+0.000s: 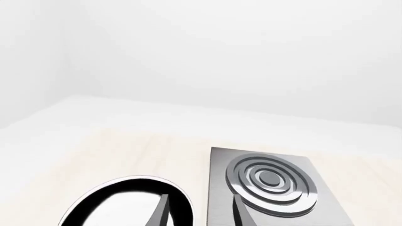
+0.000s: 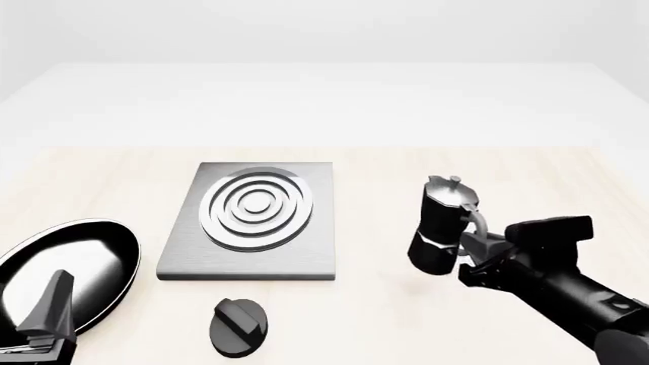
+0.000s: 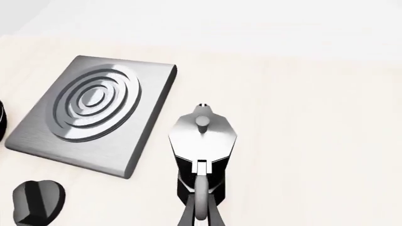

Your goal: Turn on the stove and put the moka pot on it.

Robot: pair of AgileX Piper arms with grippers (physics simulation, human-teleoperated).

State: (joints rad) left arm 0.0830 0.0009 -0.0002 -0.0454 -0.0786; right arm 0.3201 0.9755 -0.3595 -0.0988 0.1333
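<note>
The moka pot (image 3: 202, 141) is gripped by its handle in the closed right gripper (image 2: 475, 247), well right of the stove (image 2: 254, 220); no lettering is visible; the left gripper's (image 2: 45, 315) jaws are parted, empty.

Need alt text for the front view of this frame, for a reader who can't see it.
The right gripper holds the moka pot by its handle, to the right of the stove, whose burner is bare. The round black knob lies on the table nearer the camera than the stove, and the left gripper sits low over a black frying pan at far left.
</note>
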